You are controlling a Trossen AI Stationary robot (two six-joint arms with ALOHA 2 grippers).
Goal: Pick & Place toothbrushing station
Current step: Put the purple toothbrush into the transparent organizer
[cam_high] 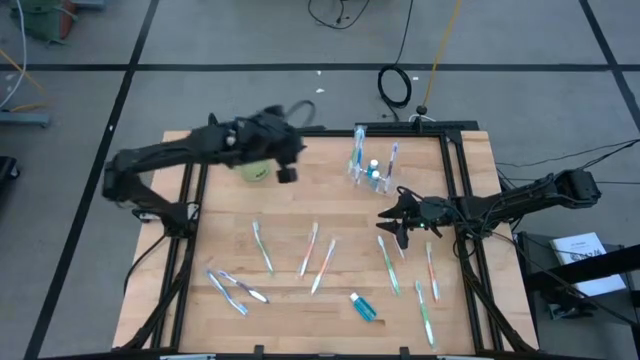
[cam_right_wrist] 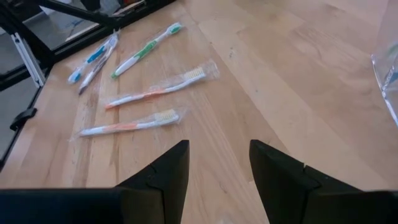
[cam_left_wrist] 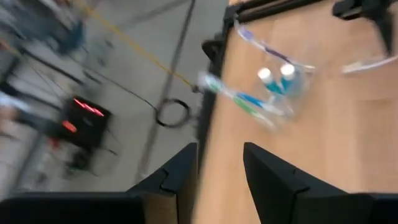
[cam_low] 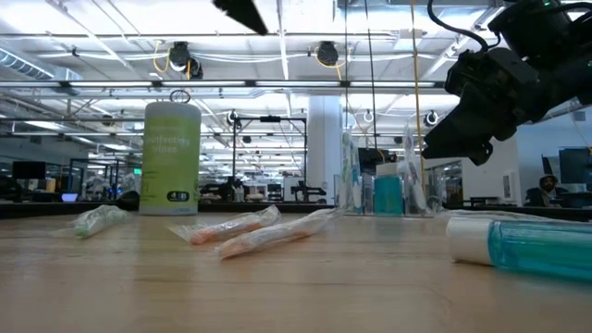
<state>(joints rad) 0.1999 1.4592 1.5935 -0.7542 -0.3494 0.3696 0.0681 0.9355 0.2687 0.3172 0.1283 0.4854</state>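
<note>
We note left tool (cam_high: 287, 160) released, empty, high above the table; right tool (cam_high: 392, 222) released, near the clear cup

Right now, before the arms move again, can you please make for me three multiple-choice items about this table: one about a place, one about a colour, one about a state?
1. Where does the clear plastic cup stand?
A. at the table's far edge, between the arms
B. at the near edge, by the toothpaste tube
C. off the table

2. What colour is the tall canister?
A. red
B. light green
C. black

3. What is the state of the right claw?
A. shut on a toothbrush
B. shut on the cup
C. open and empty

Answers:
1 A, the high view shows the cup by the far rail, with brushes standing in it.
2 B, the low view shows a light-green body.
3 C, the right wrist view shows bare wood between its fingers.
</note>
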